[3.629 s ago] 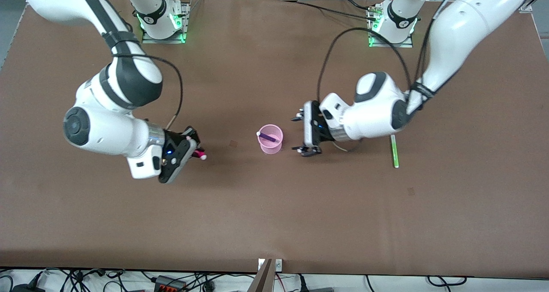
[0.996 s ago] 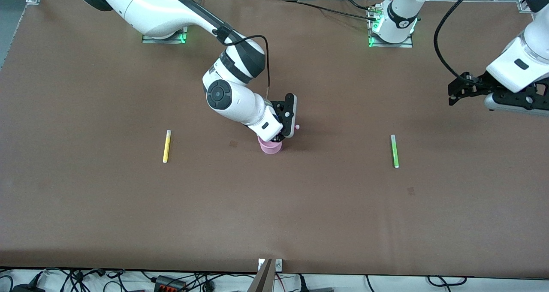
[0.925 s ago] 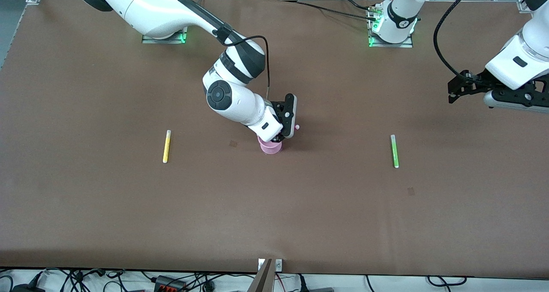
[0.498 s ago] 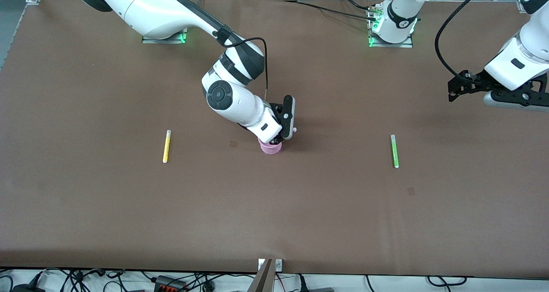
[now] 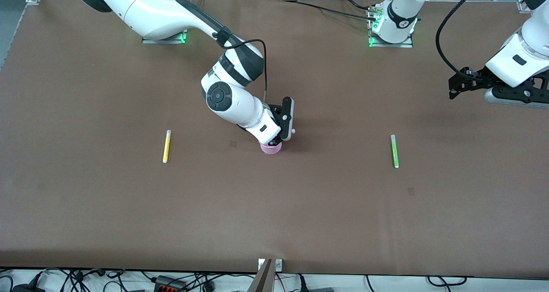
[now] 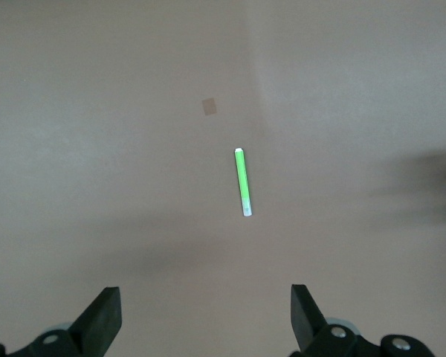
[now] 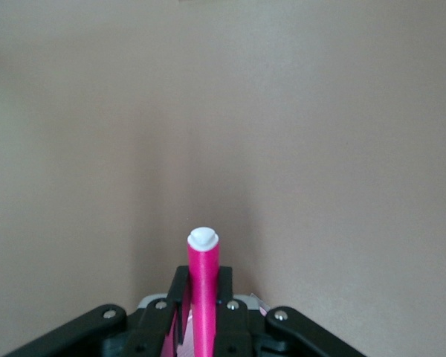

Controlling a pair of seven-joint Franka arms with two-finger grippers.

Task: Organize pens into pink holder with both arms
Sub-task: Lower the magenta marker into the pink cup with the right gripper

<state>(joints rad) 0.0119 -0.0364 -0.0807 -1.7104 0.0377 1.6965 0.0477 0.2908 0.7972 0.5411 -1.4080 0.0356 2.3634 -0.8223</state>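
Observation:
My right gripper (image 5: 284,131) hangs right over the pink holder (image 5: 271,149) in the middle of the table and covers most of it. It is shut on a magenta pen (image 7: 204,286) whose white end (image 5: 293,131) sticks out past the fingers (image 7: 224,286). A yellow pen (image 5: 166,146) lies flat toward the right arm's end of the table. A green pen (image 5: 394,151) lies flat toward the left arm's end and also shows as the green pen (image 6: 242,182) under my left gripper (image 6: 204,320). That left gripper (image 5: 451,88) is open, empty and raised.
Two small darker patches (image 5: 233,143) (image 5: 411,191) mark the brown table cover (image 5: 274,223). A metal bracket (image 5: 266,277) and loose cables sit at the table edge nearest the front camera. The arm bases (image 5: 390,26) stand along the opposite edge.
The right gripper has eased down and slightly toward the holder with the magenta pen. The left gripper has risen and moved far out toward its own end of the table, still open. The pens on the table have not moved.

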